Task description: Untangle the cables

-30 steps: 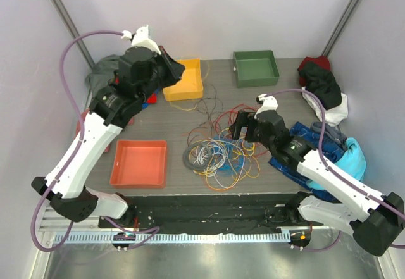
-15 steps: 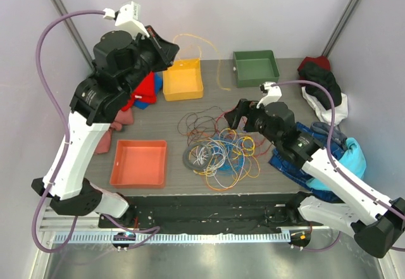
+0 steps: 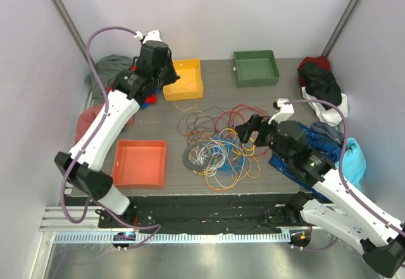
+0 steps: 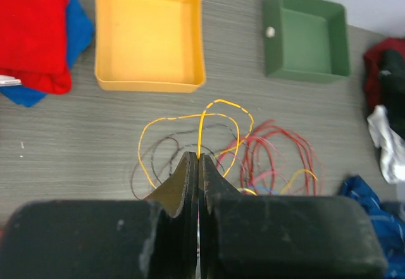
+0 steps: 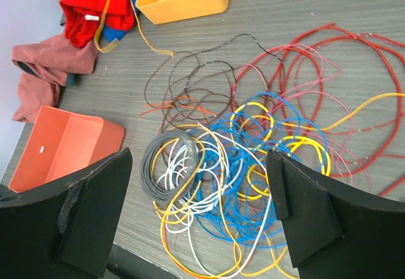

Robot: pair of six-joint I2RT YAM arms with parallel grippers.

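The left pincer [image 4: 198, 159] is gripping a yellow cable [image 4: 201, 127] near the yellow tray [image 4: 149, 86]. The right pincer [image 5: 199, 162], wide apart, is hovering over the tangled cables [image 3: 215, 149].

The cables [image 3: 218, 146] lie heaped in the middle of the table [image 3: 288, 80]. Behind them the far-left tray [image 3: 183, 80] and far-right tray [image 3: 255, 68] sit side by side. The near tray [image 3: 139, 163] lies left of the heap. Left garments [image 3: 111, 70] and right garments [image 3: 323, 89] line the side edges. My right gripper [image 3: 247, 130] hangs over the heap's right side.

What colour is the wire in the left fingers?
Yellow wire; best seen in the left wrist view.
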